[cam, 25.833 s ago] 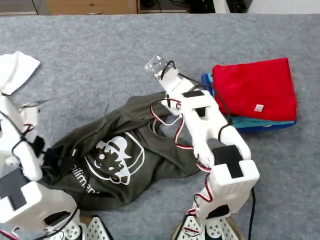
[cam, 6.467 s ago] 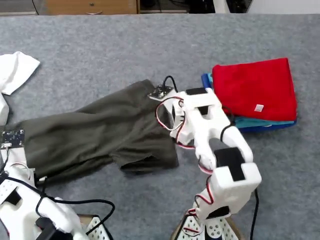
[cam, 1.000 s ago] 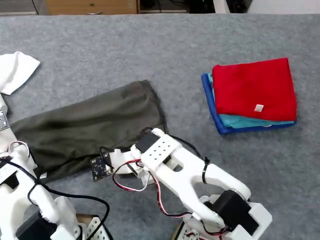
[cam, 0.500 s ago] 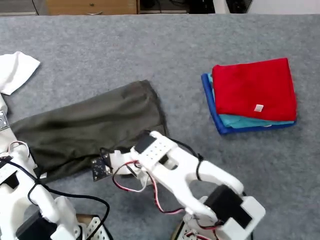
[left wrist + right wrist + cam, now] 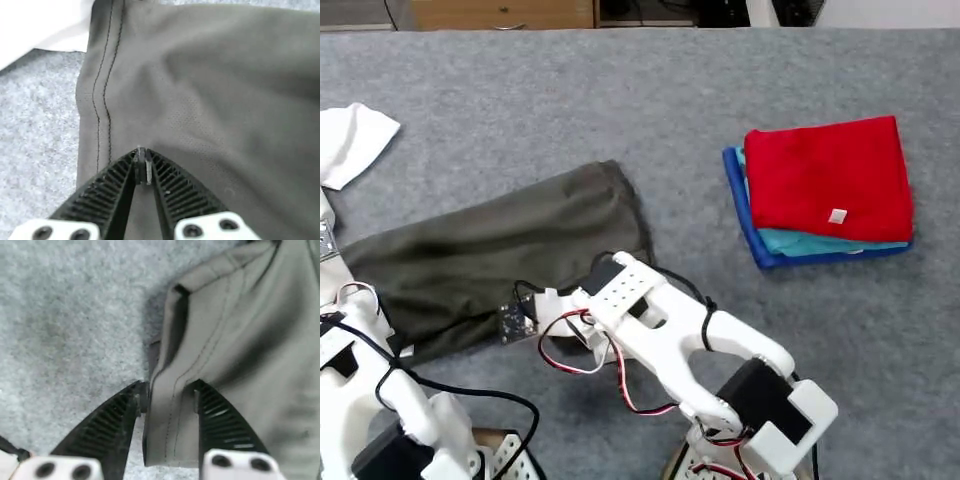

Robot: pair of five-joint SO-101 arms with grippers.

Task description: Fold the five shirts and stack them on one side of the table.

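Near left corner of the table [image 5: 620, 90]: left gripper [image 5: 142, 167], fingertips pinched together on the fabric of the olive shirt [image 5: 510, 250], just beside a double-stitched hem. Along the near edge, toward the middle: right gripper [image 5: 167, 400], jaws parted, astride a folded hem of that same shirt, cloth between the fingers. Olive shirt spread in a long band from the left edge, slanting toward the table's centre. Farther back, toward the right edge, a folded stack: red shirt [image 5: 825, 180] on top, teal shirt [image 5: 820, 243] beneath, blue shirt [image 5: 735, 195] at the bottom. At the left edge, a crumpled white shirt [image 5: 355, 140].
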